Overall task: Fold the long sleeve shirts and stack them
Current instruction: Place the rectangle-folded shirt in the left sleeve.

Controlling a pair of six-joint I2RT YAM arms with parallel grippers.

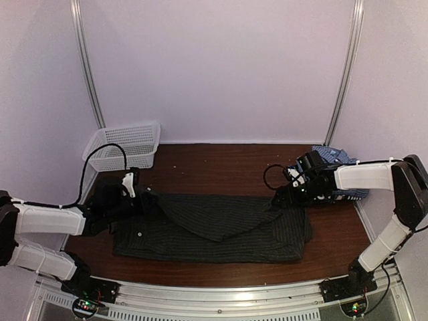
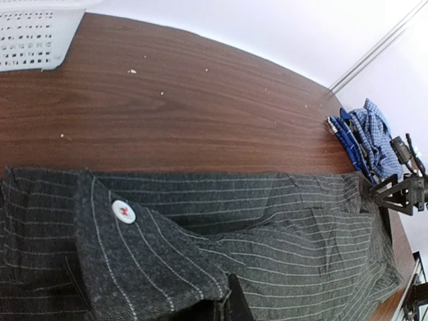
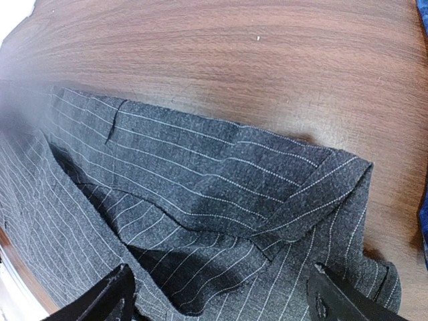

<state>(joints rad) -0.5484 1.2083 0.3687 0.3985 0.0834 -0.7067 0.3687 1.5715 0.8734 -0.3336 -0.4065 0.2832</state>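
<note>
The black pinstriped shirt (image 1: 214, 231) lies spread across the middle of the table, with a fold of cloth lifted along its far edge. My left gripper (image 1: 137, 194) is at its far left corner, shut on a cuff with a pale button (image 2: 123, 211); one dark finger (image 2: 239, 304) shows under the cloth. My right gripper (image 1: 282, 198) hangs over the far right corner of the shirt (image 3: 221, 200). It is open, with its fingertips (image 3: 114, 299) wide apart on either side of the cloth. Blue-white checked shirts (image 1: 341, 160) lie at the back right.
A white mesh basket (image 1: 124, 147) stands at the back left corner. Bare brown tabletop (image 1: 214, 167) runs behind the shirt to the white back wall. The checked pile also shows in the left wrist view (image 2: 371, 137), beside the right arm.
</note>
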